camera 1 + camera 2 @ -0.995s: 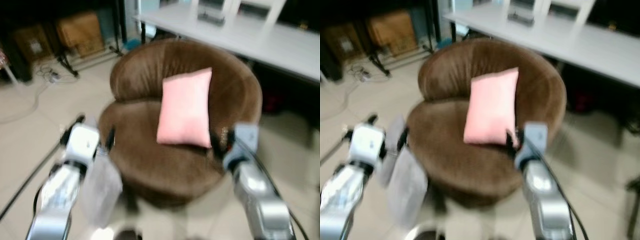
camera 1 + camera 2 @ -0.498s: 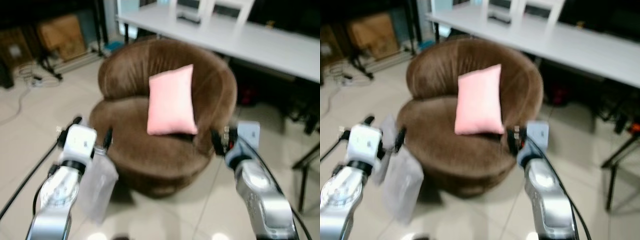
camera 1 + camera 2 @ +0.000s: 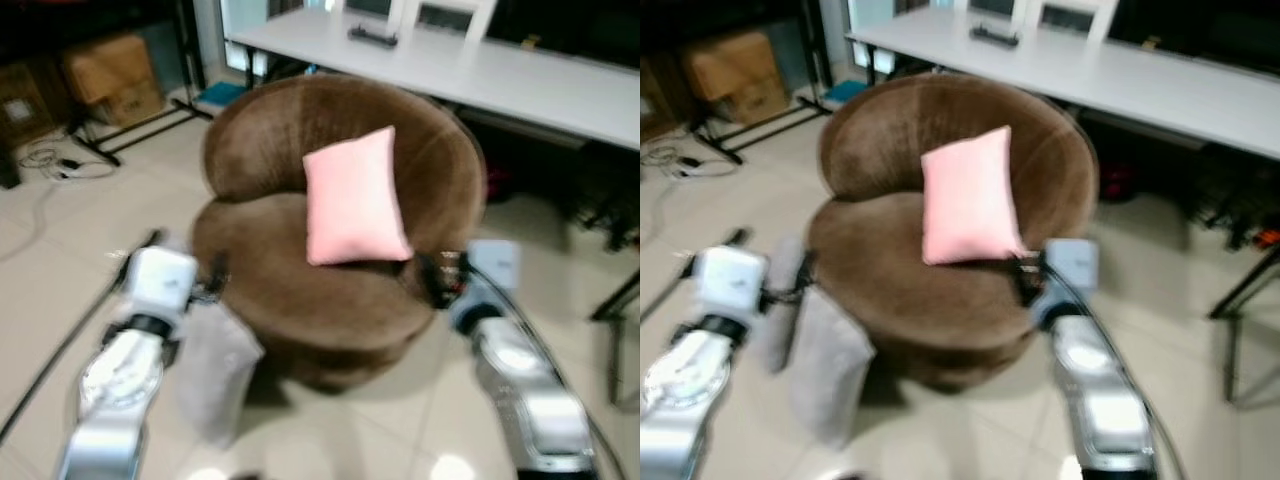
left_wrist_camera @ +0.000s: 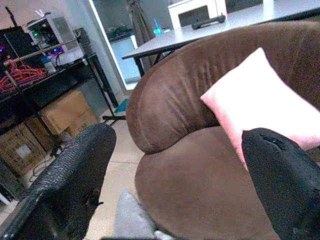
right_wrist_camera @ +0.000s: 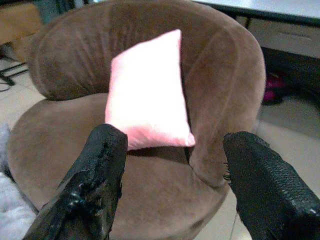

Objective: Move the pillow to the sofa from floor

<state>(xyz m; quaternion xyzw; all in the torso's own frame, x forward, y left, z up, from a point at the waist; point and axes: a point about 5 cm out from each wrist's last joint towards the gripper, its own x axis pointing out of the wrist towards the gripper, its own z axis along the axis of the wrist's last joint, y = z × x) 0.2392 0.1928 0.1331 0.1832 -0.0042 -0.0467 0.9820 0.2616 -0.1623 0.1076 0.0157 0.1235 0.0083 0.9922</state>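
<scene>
The round brown velvet sofa is standing directly ahead, its curved backrest walling off the far side of the seat. A pink square pillow is leaning upright against that backrest, taking up the seat's rear middle. The seat's front edge is lying bare. A grey pillow is resting on the tiled floor against the sofa's front left edge, just beside the left gripper.

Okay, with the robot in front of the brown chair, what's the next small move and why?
Probably lower the left end effector toward the grey pillow on the floor beside the round brown sofa chair. Both end effectors are open and empty, and the pink pillow already leans on the backrest.
</scene>
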